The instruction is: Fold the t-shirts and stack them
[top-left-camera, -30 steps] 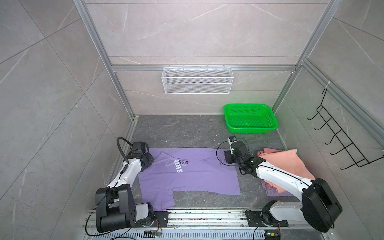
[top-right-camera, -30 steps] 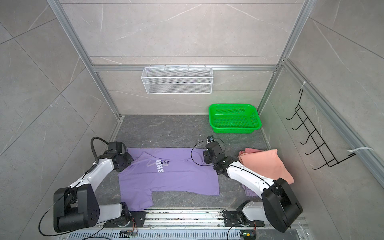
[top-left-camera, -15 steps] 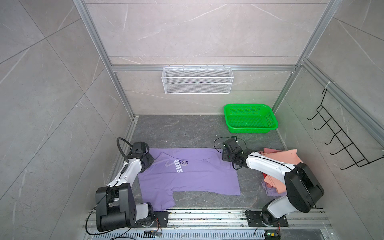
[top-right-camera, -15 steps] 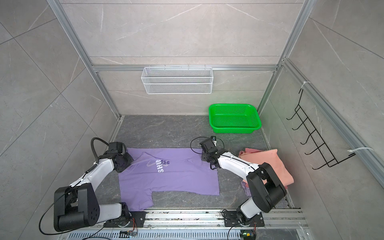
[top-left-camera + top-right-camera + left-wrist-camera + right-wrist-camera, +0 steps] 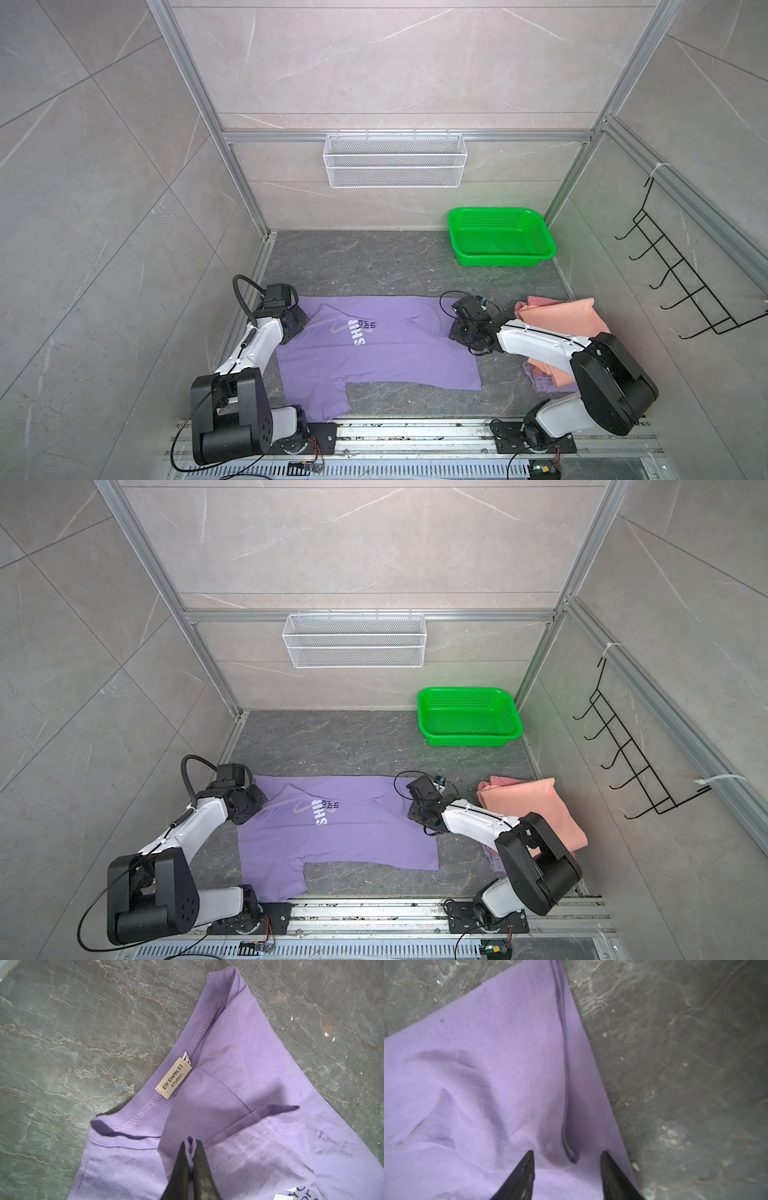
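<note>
A lavender t-shirt (image 5: 374,357) (image 5: 340,841) with a white "SHINE" print lies spread flat on the grey floor in both top views. My left gripper (image 5: 192,1142) (image 5: 297,324) is shut on a small pinch of its fabric beside the collar, near the sewn label (image 5: 173,1078). My right gripper (image 5: 566,1152) (image 5: 455,332) is at the shirt's right edge. It is open, with both fingertips resting on the cloth on either side of a hem fold. A salmon pink t-shirt (image 5: 557,316) (image 5: 528,804) lies folded at the right, over another lavender piece (image 5: 548,382).
A green mesh basket (image 5: 498,261) (image 5: 467,741) sits at the back right corner of the floor. A white wire basket (image 5: 395,160) hangs on the back wall. A black hook rack (image 5: 673,282) is on the right wall. The arm bases stand along the front rail.
My right gripper came down on the lavender shirt's right edge with its jaws a little narrower. The left gripper has kept its hold and its place.
</note>
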You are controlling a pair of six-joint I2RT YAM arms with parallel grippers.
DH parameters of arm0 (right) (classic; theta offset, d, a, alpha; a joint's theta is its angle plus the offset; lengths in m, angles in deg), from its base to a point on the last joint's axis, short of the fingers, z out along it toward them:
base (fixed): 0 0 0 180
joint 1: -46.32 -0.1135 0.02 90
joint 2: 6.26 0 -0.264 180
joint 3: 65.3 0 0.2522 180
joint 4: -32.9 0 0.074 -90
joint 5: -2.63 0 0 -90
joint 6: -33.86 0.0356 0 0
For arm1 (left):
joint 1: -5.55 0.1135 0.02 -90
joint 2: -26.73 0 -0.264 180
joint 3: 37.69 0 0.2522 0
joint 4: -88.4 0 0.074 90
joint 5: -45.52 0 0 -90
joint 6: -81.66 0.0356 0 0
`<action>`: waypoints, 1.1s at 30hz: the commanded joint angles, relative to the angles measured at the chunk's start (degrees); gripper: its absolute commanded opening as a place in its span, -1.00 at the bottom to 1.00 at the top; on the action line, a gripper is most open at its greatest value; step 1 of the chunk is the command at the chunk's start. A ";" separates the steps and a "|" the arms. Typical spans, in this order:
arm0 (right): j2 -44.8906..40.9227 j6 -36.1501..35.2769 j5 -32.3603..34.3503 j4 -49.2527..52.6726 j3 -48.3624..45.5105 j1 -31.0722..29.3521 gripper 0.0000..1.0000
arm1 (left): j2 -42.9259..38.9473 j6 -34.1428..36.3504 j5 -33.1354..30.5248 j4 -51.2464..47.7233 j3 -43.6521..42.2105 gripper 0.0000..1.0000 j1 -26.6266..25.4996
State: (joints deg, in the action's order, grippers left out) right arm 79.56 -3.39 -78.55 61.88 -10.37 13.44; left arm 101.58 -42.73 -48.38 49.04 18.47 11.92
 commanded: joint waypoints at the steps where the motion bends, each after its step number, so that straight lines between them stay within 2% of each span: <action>1: 1.76 -0.22 -0.73 -2.90 0.16 -0.27 -0.03 | -1.15 -0.70 1.03 0.47 0.42 -0.99 -0.22; 9: 4.18 -0.46 -1.17 -2.92 1.11 -0.50 -0.21 | -1.34 -0.77 1.00 0.47 0.39 -0.99 -0.22; 13: 3.74 -0.54 -0.79 -2.43 1.37 -0.68 -0.67 | -1.32 -0.72 0.97 0.47 0.41 -0.99 -0.22; 17: 2.74 -1.85 0.62 0.91 3.44 -0.94 -0.84 | -0.94 -0.73 0.92 0.53 0.41 -0.99 -0.22; 23: 1.01 -3.65 2.16 5.05 7.40 -1.53 -1.00 | -0.92 -0.69 0.70 0.32 0.74 -1.00 -0.22; 28: 0.26 -7.21 4.58 6.19 12.88 -1.42 -1.00 | -1.23 -0.26 1.04 -0.13 3.72 -1.00 -0.22; 33: 4.69 -13.59 6.74 6.63 23.18 1.17 -1.00 | 1.20 1.74 3.09 0.70 10.62 -1.00 -0.22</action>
State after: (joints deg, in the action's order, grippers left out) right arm 82.03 -11.87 -74.77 67.63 7.14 12.93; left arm 102.04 -42.60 -47.00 48.71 23.78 11.92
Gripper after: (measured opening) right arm 0.059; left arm 0.056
